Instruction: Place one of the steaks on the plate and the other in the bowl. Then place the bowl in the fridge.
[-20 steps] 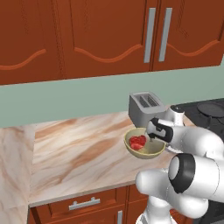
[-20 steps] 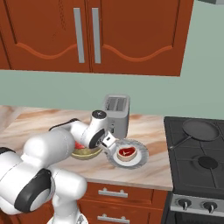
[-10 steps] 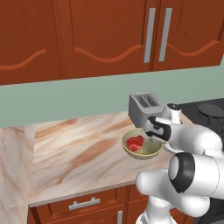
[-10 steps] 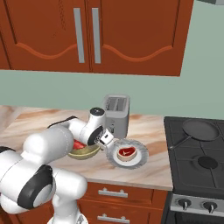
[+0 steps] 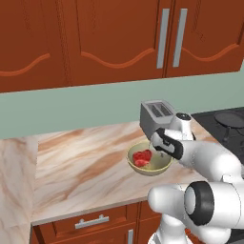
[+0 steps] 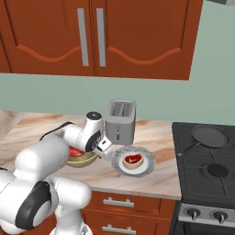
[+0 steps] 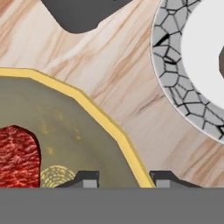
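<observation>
One raw red steak with a pale fat rim [image 6: 132,160] is seen lying on the round white plate with the grey speckled rim [image 6: 148,167], the other steak [image 5: 142,157] in the glossy olive-yellow bowl [image 5: 157,167] on the marbled counter [image 5: 86,167]. Both placements are judged done. The gripper [image 7: 124,179] is set astride the bowl's rim, one finger inside, one outside, fingers part spread; a firm pinch cannot be told. The fridge trip is left.

Olive-yellow bowl [image 5: 151,166], red steak [image 5: 142,157] w/ pale rim; white plate [image 6: 147,166], grey crackled rim.
</observation>
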Motion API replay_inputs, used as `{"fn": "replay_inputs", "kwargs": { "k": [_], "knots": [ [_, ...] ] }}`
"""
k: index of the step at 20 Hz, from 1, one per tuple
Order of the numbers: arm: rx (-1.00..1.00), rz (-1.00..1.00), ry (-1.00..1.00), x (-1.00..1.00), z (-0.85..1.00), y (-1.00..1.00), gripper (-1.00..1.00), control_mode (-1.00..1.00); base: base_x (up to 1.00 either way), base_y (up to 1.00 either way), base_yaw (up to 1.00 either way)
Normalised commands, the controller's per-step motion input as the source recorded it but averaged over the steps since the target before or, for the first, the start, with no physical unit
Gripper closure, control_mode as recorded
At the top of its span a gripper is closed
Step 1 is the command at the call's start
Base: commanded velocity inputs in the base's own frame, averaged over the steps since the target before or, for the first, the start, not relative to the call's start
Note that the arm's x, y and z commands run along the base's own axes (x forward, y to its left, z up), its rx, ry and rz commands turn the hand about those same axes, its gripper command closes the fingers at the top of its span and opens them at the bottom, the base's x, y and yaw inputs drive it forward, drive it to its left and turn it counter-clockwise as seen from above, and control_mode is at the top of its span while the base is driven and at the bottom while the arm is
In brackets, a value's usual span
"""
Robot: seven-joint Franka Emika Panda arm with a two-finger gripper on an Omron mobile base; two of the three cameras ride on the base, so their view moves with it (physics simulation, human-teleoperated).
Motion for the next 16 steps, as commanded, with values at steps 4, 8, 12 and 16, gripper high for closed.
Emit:
{"fn": "replay_inputs", "kwargs": {
  "k": [4, 8, 12, 16],
  "knots": [
    [0.0, -0.04, -0.06, -0.83, 0.0, 0.0, 1.0, -1.0, 0.0, 0.0, 0.0],
    [0.03, -0.05, -0.09, -0.91, 0.16, 0.0, 1.0, -1.0, 0.0, 0.0, 0.0],
    [0.04, -0.09, -0.22, -0.87, 0.33, -0.06, 1.0, -1.0, 0.0, 0.0, 0.0],
    [0.0, -0.21, -0.41, -0.61, 0.3, -0.01, 1.0, -1.0, 0.0, 0.0, 0.0]
  ]
}}
